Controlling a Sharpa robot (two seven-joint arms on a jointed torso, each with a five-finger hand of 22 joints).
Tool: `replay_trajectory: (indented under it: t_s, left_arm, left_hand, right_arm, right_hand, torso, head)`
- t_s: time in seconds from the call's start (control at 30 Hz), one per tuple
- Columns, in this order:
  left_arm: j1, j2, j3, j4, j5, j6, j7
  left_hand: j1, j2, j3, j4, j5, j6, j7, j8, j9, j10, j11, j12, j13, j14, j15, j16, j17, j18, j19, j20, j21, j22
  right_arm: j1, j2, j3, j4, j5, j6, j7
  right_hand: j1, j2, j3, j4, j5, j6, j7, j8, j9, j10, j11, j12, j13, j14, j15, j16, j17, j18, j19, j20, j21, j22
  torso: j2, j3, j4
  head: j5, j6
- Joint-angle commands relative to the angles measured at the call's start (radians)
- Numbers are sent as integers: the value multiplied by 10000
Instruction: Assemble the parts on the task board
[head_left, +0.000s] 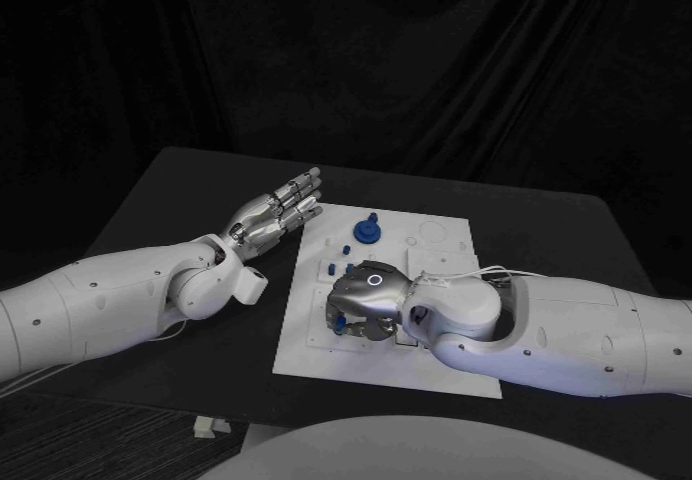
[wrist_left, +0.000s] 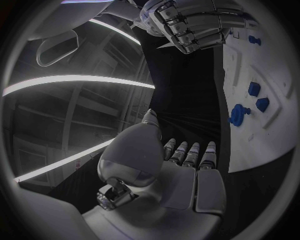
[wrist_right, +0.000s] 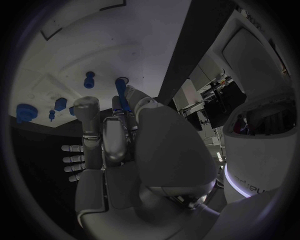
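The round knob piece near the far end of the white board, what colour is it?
Blue. The round knob piece shows best in the head view, standing on the white board.

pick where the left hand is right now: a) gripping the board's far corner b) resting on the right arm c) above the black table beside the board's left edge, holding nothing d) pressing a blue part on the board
c: the left hand is held with fingers extended above the black table, just off the task board, while the right hand is over the board, holding a blue part.
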Motion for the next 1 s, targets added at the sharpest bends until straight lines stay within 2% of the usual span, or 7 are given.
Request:
replay_trajectory:
  t_s: [0.03,0.67,0.73,0.8,0.87,0.9,1.0]
  left_arm:
    - [-20,19,10,13,54,140,68]
    - [-35,28,10,-15,54,243,-63]
    - [-36,29,10,-17,54,252,-76]
    - [-37,27,10,-20,54,259,-89]
    - [-38,24,10,-23,54,265,-100]
    - [-38,23,10,-26,54,269,-105]
    - [-39,23,10,-33,54,277,-118]
  left_hand:
    - [129,-21,38,-12,78,4,41,41,15,9,82,-51,-13,14,93,-36,-17,136,7,50,-58,-11]
    - [208,-2,55,-22,176,7,46,40,15,9,82,-75,-18,14,125,-36,-17,137,7,77,-58,-11]
    - [222,2,59,-26,190,10,47,41,16,9,82,-81,-19,14,134,-36,-17,138,7,85,-58,-11]
    - [261,7,68,-39,228,17,56,42,17,8,80,-85,-20,14,153,-36,-17,138,7,103,-58,-11]
    - [261,7,68,-39,228,17,56,42,17,8,80,-85,-20,14,153,-36,-17,138,7,103,-58,-11]
    - [282,9,72,-45,252,26,61,43,18,8,81,-87,-20,14,161,-36,-17,138,7,111,-58,-11]
    - [295,10,74,-48,266,33,67,45,20,8,82,-91,-21,14,164,-36,-17,138,7,115,-58,-11]
  right_arm:
    - [-94,-25,-53,-13,-99,333,-205]
    - [-119,-45,-53,-50,-99,336,-211]
    - [-120,-48,-54,-76,-99,327,-207]
    - [-120,-55,-54,-105,-99,290,-203]
    - [-120,-63,-54,-127,-99,197,-193]
    - [-120,-68,-54,-135,-99,136,-184]
    - [-120,-98,-54,-149,-99,-137,-119]
  right_hand:
    - [82,59,26,-87,32,48,3,-43,0,641,-525,5,10,26,-9,-61,-14,-29,-25,-26,-59,919]
    - [-60,24,24,-104,20,-156,56,-237,-60,578,-472,-139,4,-39,26,-204,-156,-2,-143,-18,-337,862]
    - [-271,-96,20,-23,-84,-903,276,-596,-241,232,-277,-351,-29,-148,193,-336,-293,25,-332,81,-773,772]
    - [-512,-276,11,98,-136,-1958,375,-589,-458,-289,-141,-495,-51,-216,318,-373,-327,39,-433,187,-975,731]
    - [-821,-476,-272,193,-288,-3680,-338,-581,-489,-1397,123,-481,-40,-426,533,-546,-548,90,-688,373,-1585,602]
    - [-920,-525,-634,251,-429,-5498,-574,-668,-588,-2078,188,-486,-42,-552,566,-635,-666,152,-847,434,-1964,522]
    - [-674,-661,-1772,1007,-573,-7442,-874,-751,-671,-3128,316,-313,41,-806,572,-760,-853,268,-1083,508,-2646,391]
  torso:
    - [0,3,4]
    - [-6,-3,5]
    - [-6,-4,5]
    - [-5,-4,2]
    - [-5,-3,-7]
    - [-5,-1,-11]
    - [-7,0,-6]
  head:
    - [21,-2]
    - [-2,-2]
    - [8,-2]
    - [12,-2]
    - [20,-2]
    - [27,-2]
    - [17,-2]
